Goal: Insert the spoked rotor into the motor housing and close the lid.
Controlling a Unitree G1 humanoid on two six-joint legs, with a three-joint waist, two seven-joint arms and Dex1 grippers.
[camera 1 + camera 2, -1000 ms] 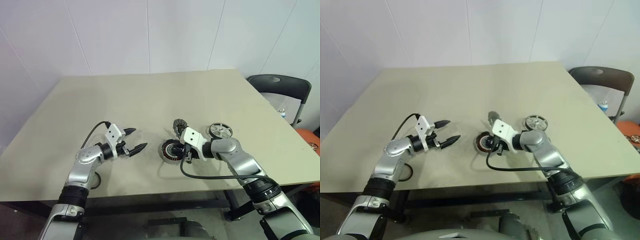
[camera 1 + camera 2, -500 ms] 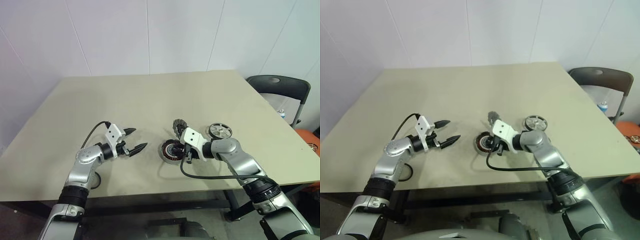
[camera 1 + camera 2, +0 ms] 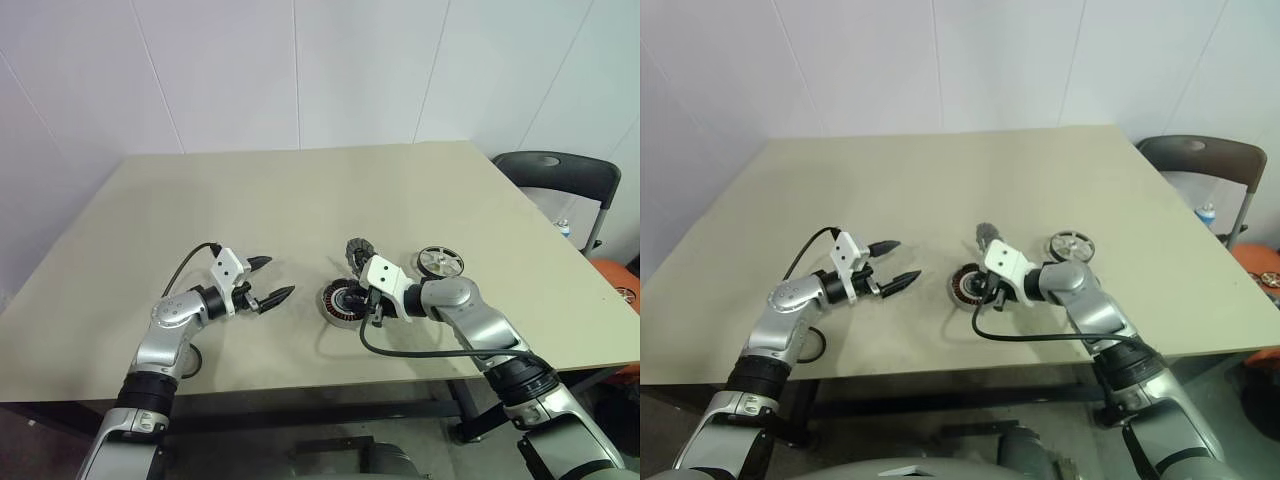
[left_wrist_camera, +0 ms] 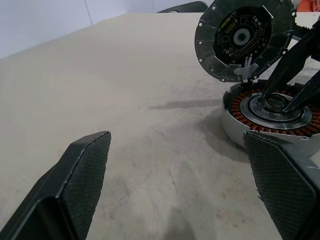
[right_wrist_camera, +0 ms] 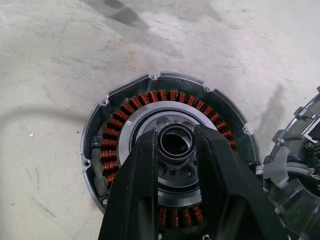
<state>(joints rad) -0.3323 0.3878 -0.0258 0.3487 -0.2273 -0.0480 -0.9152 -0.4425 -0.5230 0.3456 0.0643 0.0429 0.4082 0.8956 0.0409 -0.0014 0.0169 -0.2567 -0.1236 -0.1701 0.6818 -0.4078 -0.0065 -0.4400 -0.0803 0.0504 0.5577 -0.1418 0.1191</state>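
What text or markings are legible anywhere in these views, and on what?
No text can be read.
Lid: small white print and a yellow patch on its dark circuit board, too small to read.
Motor housing: no markings seen.
Spoked rotor: none seen.
Table: bare.

A beige table [image 3: 300,190] carries the motor housing [image 3: 341,301] near its front edge, its hinged lid [image 3: 357,252] standing open just behind it, with the spoked rotor [image 3: 440,262] lying flat apart to the housing's right
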